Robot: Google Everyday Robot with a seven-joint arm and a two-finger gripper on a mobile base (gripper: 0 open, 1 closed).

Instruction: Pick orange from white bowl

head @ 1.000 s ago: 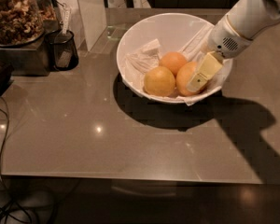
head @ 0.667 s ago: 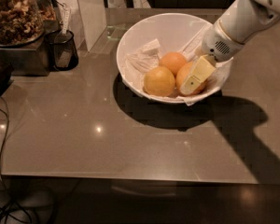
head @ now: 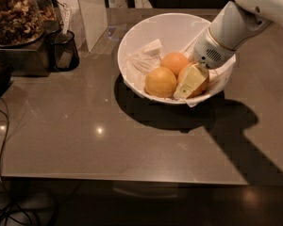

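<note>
The white bowl (head: 132,41) stands on the grey table, lined with crumpled white paper, and holds three oranges. The largest orange (head: 205,82) lies at the bowl's right front and is mostly hidden. My gripper (head: 193,80) reaches into the bowl from the upper right and straddles this orange. One pale finger (head: 190,82) lies across the orange's near side; the other finger is hidden behind it. The jaws look open around the orange. A yellow-orange one (head: 160,82) sits at the front left. A deeper-orange one (head: 174,62) sits behind it.
A black mesh cup (head: 63,51) and a container of dark snacks (head: 14,13) stand at the back left. A white upright panel (head: 92,11) is behind the cup. Cables (head: 2,126) trail off the left edge. The table's front edge runs along the bottom.
My gripper has moved down and to the left inside the bowl, so its pale finger now covers more of the right-hand orange. The oranges and the bowl have not moved.
</note>
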